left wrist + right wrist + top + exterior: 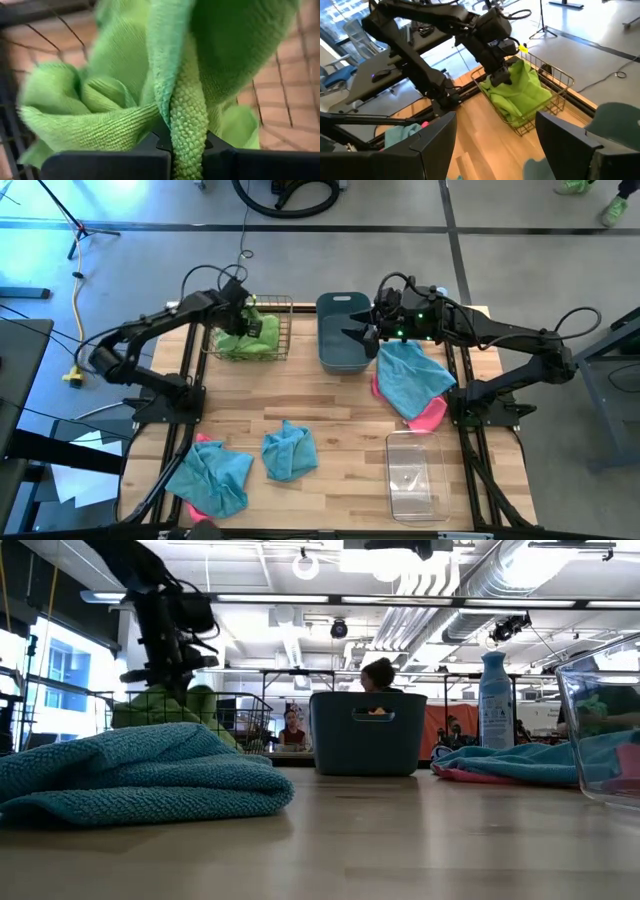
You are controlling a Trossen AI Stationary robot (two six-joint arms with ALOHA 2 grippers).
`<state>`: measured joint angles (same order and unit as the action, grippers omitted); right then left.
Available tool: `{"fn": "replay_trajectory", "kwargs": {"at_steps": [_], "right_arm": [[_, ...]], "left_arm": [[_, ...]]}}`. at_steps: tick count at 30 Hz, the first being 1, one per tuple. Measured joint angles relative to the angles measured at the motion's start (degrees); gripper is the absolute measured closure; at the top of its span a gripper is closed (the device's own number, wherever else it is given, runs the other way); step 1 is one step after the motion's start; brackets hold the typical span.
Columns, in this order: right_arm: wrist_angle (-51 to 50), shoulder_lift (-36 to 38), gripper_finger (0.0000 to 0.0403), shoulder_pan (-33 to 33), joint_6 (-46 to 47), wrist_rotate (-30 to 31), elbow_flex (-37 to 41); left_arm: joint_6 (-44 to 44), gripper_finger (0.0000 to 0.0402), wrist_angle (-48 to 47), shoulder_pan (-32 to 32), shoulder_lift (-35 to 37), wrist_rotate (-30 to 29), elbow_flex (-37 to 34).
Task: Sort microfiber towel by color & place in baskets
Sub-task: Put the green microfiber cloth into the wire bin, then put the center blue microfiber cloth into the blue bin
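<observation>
While the left gripper [243,308] hangs over the copper wire basket [278,330], its jaws are clamped on a fold of lime green towel [187,115] that trails down into the green heap [248,336] already lying inside. Just beside that basket stands the slate-blue tub [338,335], and the right gripper [362,332] hovers at the tub's far edge from the basket with its jaws apart and nothing between them. A light blue towel [410,377] lies against the tub on the side away from the basket, spread over a pink towel [428,415] whose edge shows beneath it. Farther from the wire basket, toward the table's front, sits the clear plastic bin [415,473], its long axis running front to back. Well apart from the basket, near the front, lie a crumpled blue towel [290,450] and another blue towel [212,476] bunched over pink cloth. From table height a pale spray bottle [494,700] stands beyond the blue towel; its label cannot be read. A person [379,673] shows behind the tub.
</observation>
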<state>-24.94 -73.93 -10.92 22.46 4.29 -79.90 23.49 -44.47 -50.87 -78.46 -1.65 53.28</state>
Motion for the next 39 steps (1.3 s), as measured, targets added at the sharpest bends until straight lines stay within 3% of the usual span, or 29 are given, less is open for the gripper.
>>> {"fn": "replay_trajectory", "kwargs": {"at_steps": [5,10,19,28,33,39], "right_arm": [[-1.26,0.0,0.0137,0.0,0.02,2.15,0.02],[-3.09,0.0,0.0137,0.0,0.16,2.59,0.02],[-4.16,0.0,0.0137,0.0,2.14,2.57,0.02],[-4.09,-0.02,0.0137,0.02,2.14,2.59,0.02],[-4.05,-0.02,0.0137,0.02,2.14,3.68,0.02],[-4.01,-0.02,0.0137,0.02,2.14,3.75,0.02]], "left_arm": [[-2.82,0.04,-3.71,-1.41,-7.36,5.52,2.36],[-3.87,0.0378,-3.79,-1.34,-11.22,4.63,3.4],[-6.55,0.0266,-4.15,-1.35,-11.52,3.02,8.95],[-10.4,0.0141,-10.61,-1.73,-11.54,2.86,15.93],[-11.21,0.0107,-13.87,-2.55,-11.5,2.67,20.0],[-13.23,0.0101,-18.67,-2.67,-10.55,2.86,24.42]]}}
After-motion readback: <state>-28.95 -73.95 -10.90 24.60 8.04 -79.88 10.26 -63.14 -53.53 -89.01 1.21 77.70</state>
